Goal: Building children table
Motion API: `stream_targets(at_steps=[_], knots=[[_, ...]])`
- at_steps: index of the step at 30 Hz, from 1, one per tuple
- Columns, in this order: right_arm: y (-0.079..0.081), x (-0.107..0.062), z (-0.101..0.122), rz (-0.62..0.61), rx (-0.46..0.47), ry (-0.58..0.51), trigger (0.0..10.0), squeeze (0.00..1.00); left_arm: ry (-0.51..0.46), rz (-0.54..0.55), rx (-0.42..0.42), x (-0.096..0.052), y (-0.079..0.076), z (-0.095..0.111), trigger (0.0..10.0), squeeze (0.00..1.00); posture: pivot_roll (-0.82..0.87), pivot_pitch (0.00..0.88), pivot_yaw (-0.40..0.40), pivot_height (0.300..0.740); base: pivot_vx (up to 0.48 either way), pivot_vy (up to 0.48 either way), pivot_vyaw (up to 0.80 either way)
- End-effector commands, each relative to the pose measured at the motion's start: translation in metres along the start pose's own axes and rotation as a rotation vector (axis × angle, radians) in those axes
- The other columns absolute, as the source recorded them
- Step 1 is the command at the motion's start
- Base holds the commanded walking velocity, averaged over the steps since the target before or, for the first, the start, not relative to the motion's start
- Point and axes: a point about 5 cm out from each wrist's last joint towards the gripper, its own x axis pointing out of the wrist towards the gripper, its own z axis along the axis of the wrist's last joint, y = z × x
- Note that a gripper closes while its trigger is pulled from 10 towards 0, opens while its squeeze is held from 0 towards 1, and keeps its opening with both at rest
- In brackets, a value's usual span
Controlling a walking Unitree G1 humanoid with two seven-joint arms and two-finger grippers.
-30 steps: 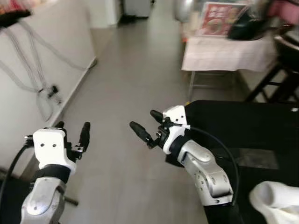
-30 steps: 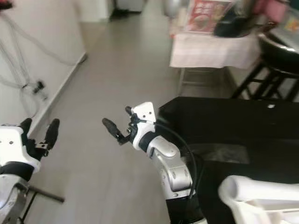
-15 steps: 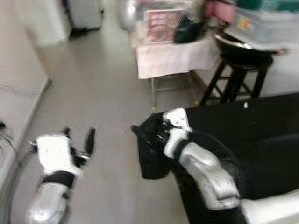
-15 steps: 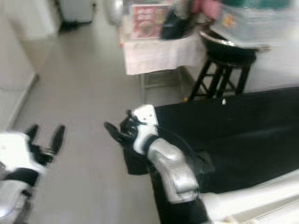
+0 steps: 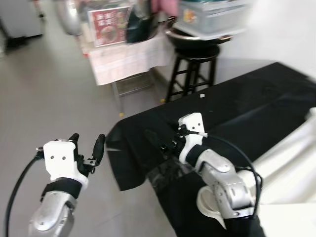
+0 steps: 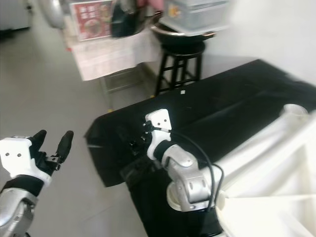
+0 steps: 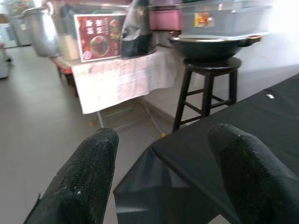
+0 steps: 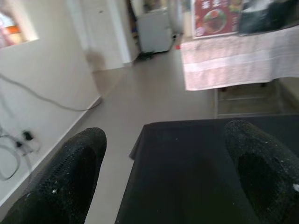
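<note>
Over the near corner of the black sheet (image 5: 247, 108) I have my right gripper (image 5: 159, 143), its two fingers spread apart with nothing between them; the right wrist view looks past both pads at the sheet's dark surface and the grey floor (image 5: 44, 89) beyond it. My left gripper (image 5: 87, 148) hangs off the sheet's left edge, above bare floor, also released, two fingers parted and empty.

The children's table parts (image 6: 276, 163) lie on the sheet to the right of my right arm: I count one long white beam running diagonally and one round white end (image 6: 292, 110) at its far tip, with more white panelling below that I cannot separate into pieces. Neither gripper touches them.

Beyond the sheet's far edge stands one black stool (image 5: 193, 69) carrying one dark wok (image 7: 212, 44), with one grey lidded bin (image 7: 224, 16) above it. Left of the stool is one small table draped in a pale cloth (image 7: 121, 77), holding one red picture sign (image 7: 96, 42) and one dark bag (image 7: 135, 30).
</note>
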Motion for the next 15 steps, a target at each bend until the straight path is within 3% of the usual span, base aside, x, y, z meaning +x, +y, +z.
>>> stream_targets(at_steps=[1, 15], knots=[[0.0054, 0.0021, -0.0014, 0.023, 0.019, -0.006, 10.0, 0.00, 0.013, 0.011, 0.017, -0.0009, 0.0043, -0.0022, 10.0, 0.00, 0.02, 0.084, 0.029, 0.740, 0.000, 0.000, -0.80], [0.0047, 0.0019, -0.0025, 0.022, 0.023, -0.007, 10.0, 0.00, 0.011, -0.003, 0.011, -0.0020, 0.0039, -0.0017, 10.0, 0.00, 0.02, 0.083, 0.028, 0.740, 0.000, 0.000, -0.80]])
